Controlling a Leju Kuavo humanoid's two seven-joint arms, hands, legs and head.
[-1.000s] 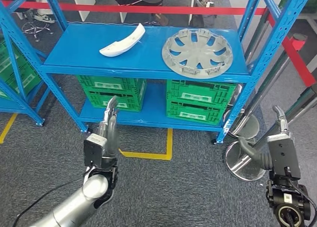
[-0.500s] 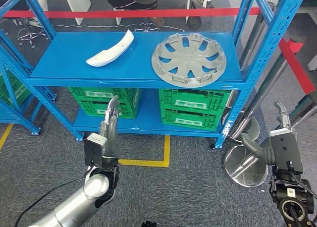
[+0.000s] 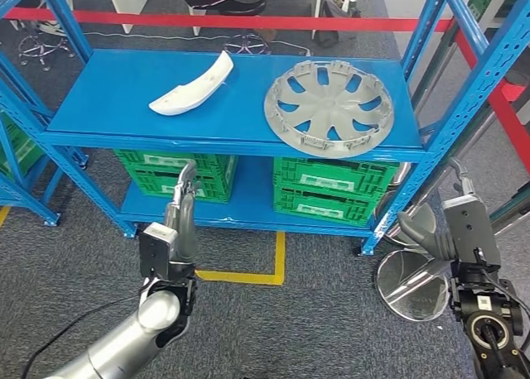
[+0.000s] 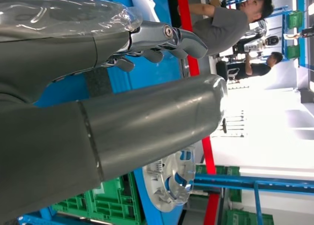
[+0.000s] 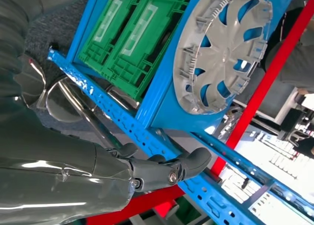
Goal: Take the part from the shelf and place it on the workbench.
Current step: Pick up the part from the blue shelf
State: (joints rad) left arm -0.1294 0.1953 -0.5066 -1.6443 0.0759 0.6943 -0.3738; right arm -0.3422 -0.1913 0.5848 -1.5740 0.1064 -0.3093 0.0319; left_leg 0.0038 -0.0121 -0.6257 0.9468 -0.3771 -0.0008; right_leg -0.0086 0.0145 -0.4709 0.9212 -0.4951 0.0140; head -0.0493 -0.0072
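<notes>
Camera shifted; both empty, spread robot hands, left [image 3: 183, 199] and right [image 3: 460, 180], hover in front of the shelf with the wheel cover [image 3: 329, 107].

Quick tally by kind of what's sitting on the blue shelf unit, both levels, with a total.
Grey round plastic wheel cover: 1
White curved plastic trim part: 1
Green slotted plastic crates, lower level: 4
Total: 6
</notes>
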